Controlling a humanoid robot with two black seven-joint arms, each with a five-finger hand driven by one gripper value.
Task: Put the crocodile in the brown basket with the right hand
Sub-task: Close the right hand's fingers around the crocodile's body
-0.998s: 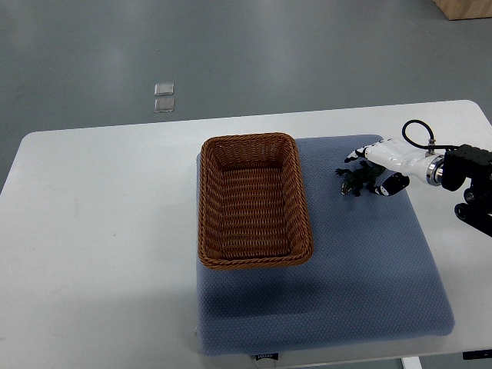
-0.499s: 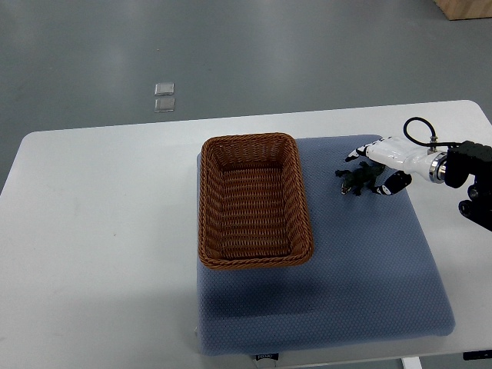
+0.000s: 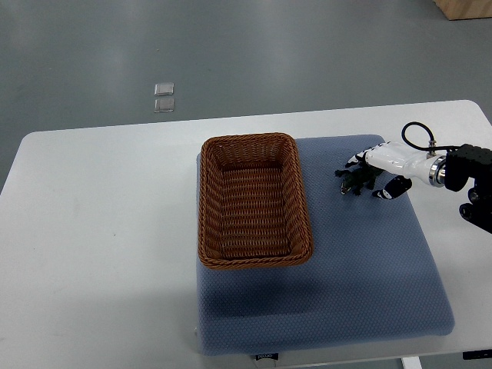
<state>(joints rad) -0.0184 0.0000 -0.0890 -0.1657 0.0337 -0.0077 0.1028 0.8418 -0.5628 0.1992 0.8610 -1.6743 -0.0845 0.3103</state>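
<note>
One crocodile (image 3: 354,181) lies on the blue pad (image 3: 361,261) near its far right corner, well apart from the brown basket (image 3: 204,207), which sits along the pad's left edge and holds nothing that can be seen. The right hand (image 3: 382,171) reaches in from the table's right edge and straddles the toy's rear. Its fingers (image 3: 354,161) are on the far side and its thumb (image 3: 383,191) on the near side, spread and not clamped, so the hand is judged released and the toy rests on the pad. The step in hand appears to be the grasp. To do it well, the hand should settle low enough to pinch the body rather than a thin leg or the tail. It should close evenly from both sides so the toy is not pushed away, then lift clear of the basket's right rim before crossing over. The toy is small and irregular, so a slip is the main risk. Count: one crocodile, one basket, one pad, one white table (image 3: 100,231), one robot hand in sight, and two small clear squares (image 3: 163,97) on the floor beyond the table's far edge.
</note>
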